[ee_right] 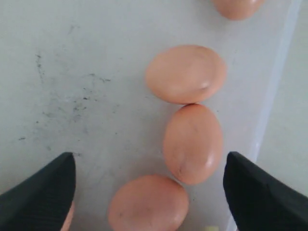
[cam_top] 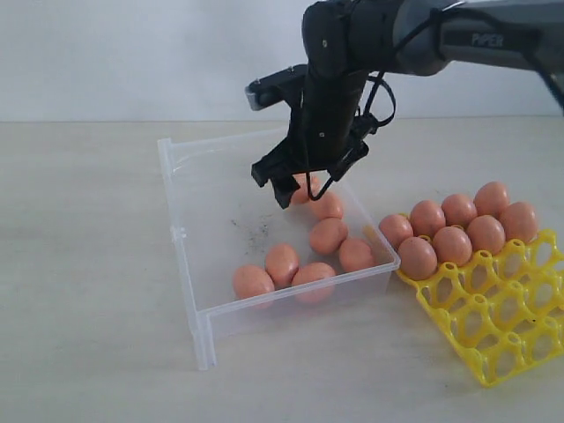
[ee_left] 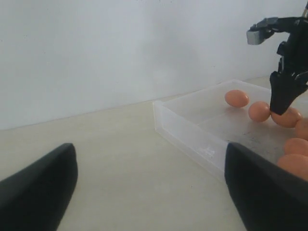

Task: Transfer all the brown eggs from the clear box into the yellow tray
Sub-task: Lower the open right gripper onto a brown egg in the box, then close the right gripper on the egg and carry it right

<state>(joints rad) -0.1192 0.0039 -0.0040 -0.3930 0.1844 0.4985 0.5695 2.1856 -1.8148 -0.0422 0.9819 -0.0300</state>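
Directly below the right gripper (cam_top: 298, 187), whose jaws stand wide apart and hold nothing, lie the brown eggs (cam_top: 328, 235) in the clear box (cam_top: 189, 238). Seven show there: three in a row by the near wall and four trailing back along the right wall, the farthest half hidden behind the gripper's fingers. Just beside the box's near right corner, the yellow tray (cam_top: 493, 326) carries eight more eggs in two rows of four on its far side. Its right edge is cut off by the frame. The left gripper (ee_left: 149, 192), also spread wide and empty, hangs over bare table (ee_left: 120, 144) short of the box. The exterior view does not catch it.
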